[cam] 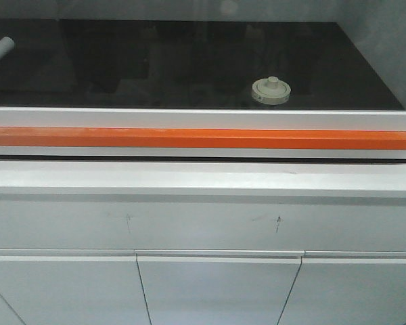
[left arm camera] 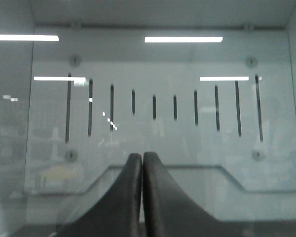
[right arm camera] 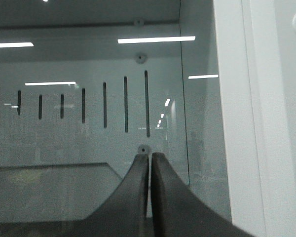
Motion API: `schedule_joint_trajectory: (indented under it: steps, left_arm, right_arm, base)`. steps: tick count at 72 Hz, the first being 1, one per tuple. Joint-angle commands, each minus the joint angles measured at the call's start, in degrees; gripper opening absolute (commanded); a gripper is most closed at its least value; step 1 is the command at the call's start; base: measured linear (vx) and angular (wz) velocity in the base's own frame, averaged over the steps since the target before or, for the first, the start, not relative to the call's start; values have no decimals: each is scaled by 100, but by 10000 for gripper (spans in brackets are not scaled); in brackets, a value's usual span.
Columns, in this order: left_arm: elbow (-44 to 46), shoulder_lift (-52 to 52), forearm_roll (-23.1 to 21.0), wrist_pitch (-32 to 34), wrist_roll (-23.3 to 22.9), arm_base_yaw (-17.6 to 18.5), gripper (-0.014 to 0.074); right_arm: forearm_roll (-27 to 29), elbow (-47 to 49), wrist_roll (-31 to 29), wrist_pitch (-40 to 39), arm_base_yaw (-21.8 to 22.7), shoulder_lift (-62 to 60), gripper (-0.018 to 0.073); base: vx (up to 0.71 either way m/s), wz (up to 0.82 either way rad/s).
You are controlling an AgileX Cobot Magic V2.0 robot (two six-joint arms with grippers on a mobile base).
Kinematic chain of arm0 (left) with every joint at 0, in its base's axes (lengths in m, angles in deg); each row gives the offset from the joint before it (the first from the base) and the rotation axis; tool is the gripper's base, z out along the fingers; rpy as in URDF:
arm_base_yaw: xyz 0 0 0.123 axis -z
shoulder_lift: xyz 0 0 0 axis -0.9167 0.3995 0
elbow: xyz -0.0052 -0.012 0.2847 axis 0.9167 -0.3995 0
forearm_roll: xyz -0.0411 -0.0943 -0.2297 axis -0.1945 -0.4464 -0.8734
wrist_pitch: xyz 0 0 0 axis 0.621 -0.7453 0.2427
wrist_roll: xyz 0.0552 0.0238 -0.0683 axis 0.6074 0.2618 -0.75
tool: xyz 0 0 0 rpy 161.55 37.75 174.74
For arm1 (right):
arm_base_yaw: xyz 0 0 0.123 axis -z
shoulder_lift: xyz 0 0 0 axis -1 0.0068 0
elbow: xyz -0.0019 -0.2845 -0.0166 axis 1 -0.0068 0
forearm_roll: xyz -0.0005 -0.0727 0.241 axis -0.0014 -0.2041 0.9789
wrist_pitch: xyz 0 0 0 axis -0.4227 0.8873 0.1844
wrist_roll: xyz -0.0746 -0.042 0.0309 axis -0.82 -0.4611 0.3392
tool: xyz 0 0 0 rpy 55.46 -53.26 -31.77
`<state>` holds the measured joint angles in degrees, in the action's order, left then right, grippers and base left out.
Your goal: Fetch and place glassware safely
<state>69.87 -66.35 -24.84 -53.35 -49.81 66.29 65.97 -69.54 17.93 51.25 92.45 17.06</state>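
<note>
Noting the jar (cam: 271, 91) upper right of centre on the black worktop (cam: 155, 68), behind the orange rail (cam: 203, 138). We see left claw (left arm camera: 141, 159) and right claw (right arm camera: 150, 158) clenched and empty, probably tucked for the approach.

My front view looks down from outside, over the orange bar (cam: 203, 138), onto the black counter (cam: 155, 68) at 12 o'clock. Each wrist view sits close behind my left hand (left arm camera: 142, 163) or right hand (right arm camera: 150, 163), seen at 6 o'clock, and faces tilted upward toward the slotted back panel (left arm camera: 163, 133), which both share.
</note>
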Motion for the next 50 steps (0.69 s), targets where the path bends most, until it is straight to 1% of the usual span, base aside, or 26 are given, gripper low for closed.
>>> schedule_joint_trajectory:
  steps: [1,10,20,24,29,34,38,45,50]
  left_arm:
    - [930,782,-3,330,-56,-8,-7]
    - [1731,1524,-3,38,-56,-8,-7]
    - [2006,2166,-3,113,-51,-8,-7]
    - [2006,2379,-18,82,-51,-8,-7]
    - [2006,2710,-19,-172,-51,-8,-7]
    - [2006,2992,-19,-443,-51,-8,-7]
    - [2006,3252,-19,-661,-51,-8,-7]
    - [2001,3719,-30,-1061,-63,-8,-7]
    - [1923,4010,-63,-1181,-78,-8,-7]
  right_arm:
    - [-29,823,-49,-361,31,699,-3]
    - [-23,1663,32,-212,31,1720,-3]
    - [-23,2206,33,-275,31,2770,-3]
    - [-23,2268,33,-349,31,3139,-3]
    - [-23,2268,33,-374,30,3574,-3]
    - [-23,2268,33,-249,24,3880,-3]
    - [-7,2268,98,10,-3,4060,-3]
    - [-7,2268,116,520,-237,4337,-3]
    - [-7,2156,116,575,-480,4469,-3]
  base:
    - [0,0]
    - [0,0]
    - [0,0]
    - [0,0]
    - [0,0]
    - [0,0]
    - [0,0]
    - [0,0]
    - [0,0]
